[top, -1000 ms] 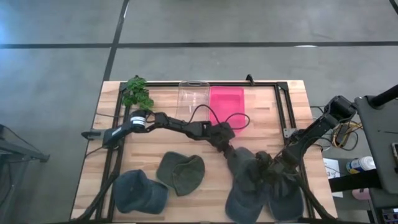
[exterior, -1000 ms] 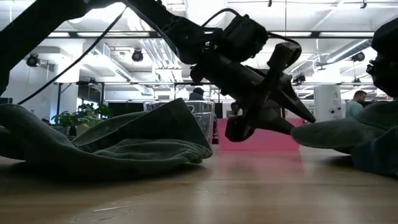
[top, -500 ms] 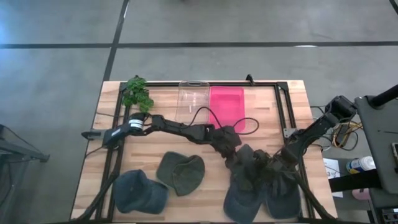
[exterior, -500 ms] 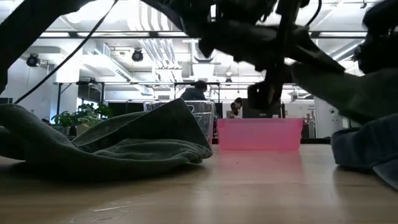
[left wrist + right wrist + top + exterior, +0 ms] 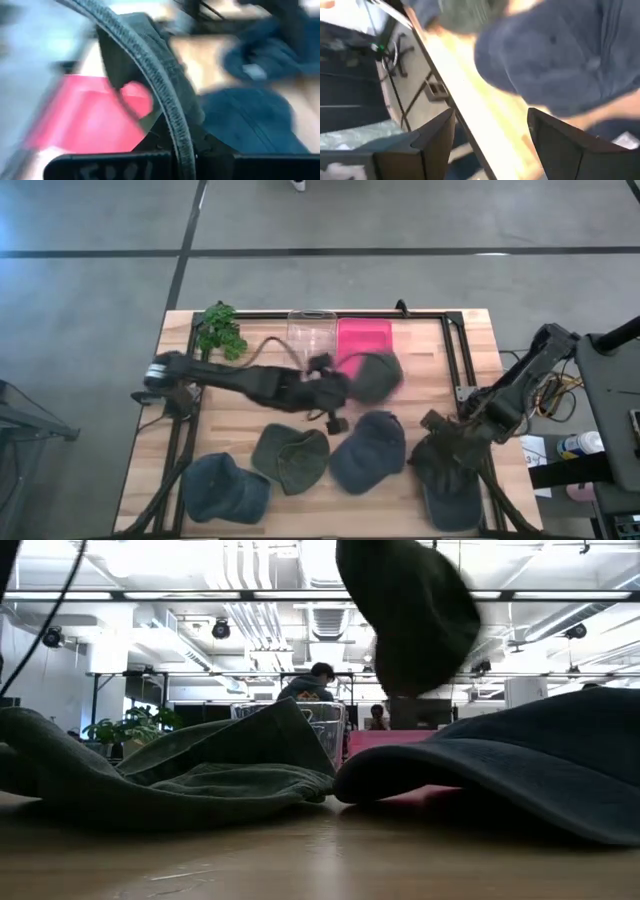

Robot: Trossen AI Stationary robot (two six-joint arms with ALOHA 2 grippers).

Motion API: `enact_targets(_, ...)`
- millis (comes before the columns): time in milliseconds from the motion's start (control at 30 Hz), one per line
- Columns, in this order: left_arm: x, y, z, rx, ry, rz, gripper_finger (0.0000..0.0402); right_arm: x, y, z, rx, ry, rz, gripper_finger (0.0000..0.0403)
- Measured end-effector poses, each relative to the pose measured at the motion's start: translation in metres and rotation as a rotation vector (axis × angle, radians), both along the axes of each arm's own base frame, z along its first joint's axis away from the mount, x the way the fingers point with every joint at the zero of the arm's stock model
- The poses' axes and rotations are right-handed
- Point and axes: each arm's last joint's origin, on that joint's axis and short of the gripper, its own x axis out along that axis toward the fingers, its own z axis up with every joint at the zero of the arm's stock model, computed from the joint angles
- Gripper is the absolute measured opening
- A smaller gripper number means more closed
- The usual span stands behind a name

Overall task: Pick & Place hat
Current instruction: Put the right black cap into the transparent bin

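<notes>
High view, left tool [image 5: 348,383] pinching green hat [image 5: 374,376] over pink bin [image 5: 364,338], right tool [image 5: 440,442] spread, low view hides both.

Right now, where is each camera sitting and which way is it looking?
High view: above, looking straight down; both arms, left gripper lifting the olive hat.
Low view: table height, looking level; same olive hat hanging overhead.
Left wrist view: on left arm, facing the pink bin.
Right wrist view: on right arm, open fingers before a blue hat.
</notes>
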Motion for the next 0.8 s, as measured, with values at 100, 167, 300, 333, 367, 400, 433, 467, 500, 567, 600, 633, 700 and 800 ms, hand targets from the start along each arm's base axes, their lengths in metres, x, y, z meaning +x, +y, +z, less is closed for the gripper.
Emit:
enact_targets(100, -0.027, 0.005, 0.02, -0.105, -0.253, 0.335, 0.0006, 0.004, -0.011, 0.018, -0.095, -0.107, -0.076, 0.0244)
enact_targets(167, -0.038, 0.005, 0.02, -0.168, -0.417, 0.485, 0.0006, 0.007, -0.018, 0.025, -0.142, -0.162, -0.156, 0.0244)
enact_targets(300, -0.045, -0.004, 0.007, -0.355, -0.72, 0.485, 0.0006, 0.015, -0.033, 0.034, -0.197, -0.228, -0.327, 0.0244)
enact_targets(333, -0.046, -0.005, 0.004, -0.408, -0.794, 0.444, 0.0006, 0.017, -0.037, 0.036, -0.207, -0.24, -0.363, 0.0244)
enact_targets(367, -0.05, -0.006, 0.003, -0.465, -0.868, 0.379, 0.0006, 0.019, -0.04, 0.038, -0.216, -0.252, -0.387, 0.0244)
enact_targets(400, -0.054, -0.006, 0.003, -0.521, -0.947, 0.299, 0.0008, 0.02, -0.042, 0.04, -0.23, -0.257, -0.389, 0.0244)
enact_targets(433, -0.061, -0.005, 0.003, -0.557, -1.007, 0.218, 0.0009, 0.02, -0.044, 0.042, -0.248, -0.261, -0.378, 0.0244)
enact_targets(467, -0.068, -0.005, 0.001, -0.576, -1.057, 0.148, 0.0009, 0.02, -0.044, 0.045, -0.25, -0.267, -0.358, 0.0244)
enact_targets(500, -0.077, -0.004, 0.001, -0.59, -1.109, 0.06, 0.0009, 0.018, -0.044, 0.048, -0.25, -0.274, -0.338, 0.0244)
enact_targets(567, -0.096, -0.004, -0.002, -0.599, -1.218, -0.091, 0.0008, 0.015, -0.045, 0.057, -0.241, -0.293, -0.305, 0.0244)
enact_targets(600, -0.107, -0.004, -0.001, -0.594, -1.299, -0.162, 0.0007, 0.013, -0.046, 0.061, -0.235, -0.301, -0.294, 0.0243)
enact_targets(633, -0.118, -0.003, 0.0, -0.578, -1.378, -0.231, 0.0006, 0.011, -0.047, 0.063, -0.239, -0.304, -0.281, 0.0242)
enact_targets(700, -0.14, 0.0, 0.004, -0.515, -1.537, -0.461, 0.0006, 0.009, -0.049, 0.068, -0.256, -0.317, -0.274, 0.0242)
enact_targets(800, -0.157, 0.004, 0.003, -0.441, -1.571, -0.66, 0.0006, 0.007, -0.054, 0.076, -0.3, -0.327, -0.279, 0.0242)
